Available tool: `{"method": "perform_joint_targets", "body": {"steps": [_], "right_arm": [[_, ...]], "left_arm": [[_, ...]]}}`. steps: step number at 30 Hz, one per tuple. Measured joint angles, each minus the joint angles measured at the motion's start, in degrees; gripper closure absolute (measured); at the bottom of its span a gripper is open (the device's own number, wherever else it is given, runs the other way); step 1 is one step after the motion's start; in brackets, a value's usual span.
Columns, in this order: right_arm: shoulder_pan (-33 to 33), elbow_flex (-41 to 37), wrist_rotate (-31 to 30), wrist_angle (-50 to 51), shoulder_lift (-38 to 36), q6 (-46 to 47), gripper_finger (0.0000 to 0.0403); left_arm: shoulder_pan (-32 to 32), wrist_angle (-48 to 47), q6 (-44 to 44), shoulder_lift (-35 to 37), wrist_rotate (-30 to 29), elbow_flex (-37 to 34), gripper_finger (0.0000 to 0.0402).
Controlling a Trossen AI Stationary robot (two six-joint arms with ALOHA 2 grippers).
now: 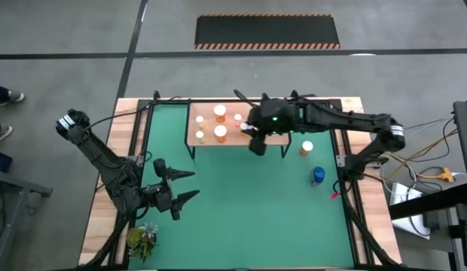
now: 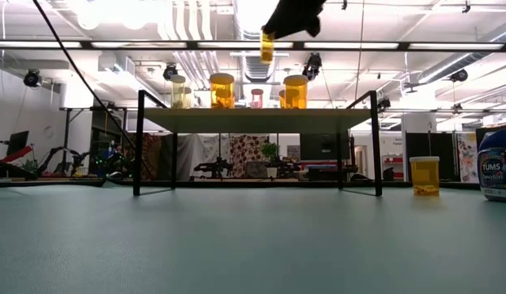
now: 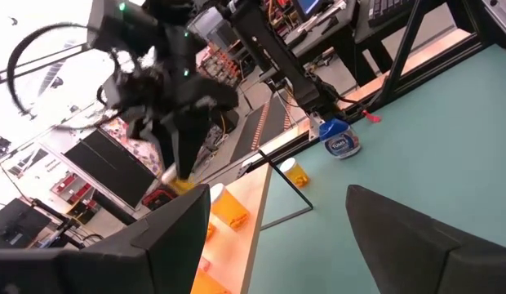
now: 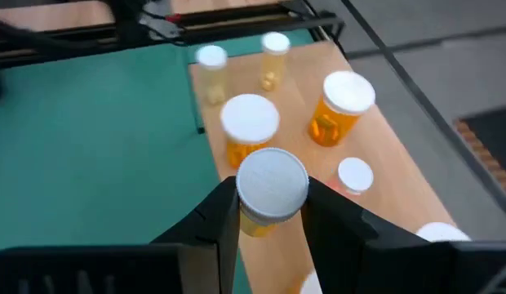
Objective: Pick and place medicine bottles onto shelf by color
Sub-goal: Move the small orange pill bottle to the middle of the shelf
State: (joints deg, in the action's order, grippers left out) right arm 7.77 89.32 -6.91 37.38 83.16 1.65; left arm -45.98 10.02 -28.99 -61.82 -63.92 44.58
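My right gripper (image 4: 272, 214) is shut on a small orange bottle with a white cap (image 4: 272, 184). It is held above the light-wood shelf (image 1: 207, 141), over its right part, and shows in the low view (image 2: 267, 47). Several orange bottles (image 1: 220, 132) stand upright on the shelf. One orange bottle (image 1: 306, 148) and a blue bottle (image 1: 318, 175) stand on the green mat to the right of the shelf. My left gripper (image 1: 184, 185) is open and empty over the mat's left part. My right gripper pinches the bottle's top end, at and just below the white cap (image 4: 257, 220), between its two fingers. The fingers come from the right, slanting down. The bottle hangs upright below them, clear of the shelf top (image 2: 253, 118).
A small green plant (image 1: 141, 241) stands at the near left corner. The shelf stands on thin black legs (image 2: 139, 143) at the mat's far side. The green mat (image 1: 248, 218) is open in the middle and near part.
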Motion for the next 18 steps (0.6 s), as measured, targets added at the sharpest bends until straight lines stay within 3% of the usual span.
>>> {"method": "perform_joint_targets", "body": {"steps": [8, 18], "right_arm": [[0.1, 5.0, -1.3, 1.4, 8.0, 4.5, 0.0294], [-0.7, 5.2, -5.4, 3.2, 11.3, 4.9, 0.0294]], "left_arm": [[0.0, 0.0, 0.0, 0.0, 0.0, 0.0, 0.0132], [0.0, 0.0, 0.0, 0.0, 0.0, 0.0, 0.0132]]}}
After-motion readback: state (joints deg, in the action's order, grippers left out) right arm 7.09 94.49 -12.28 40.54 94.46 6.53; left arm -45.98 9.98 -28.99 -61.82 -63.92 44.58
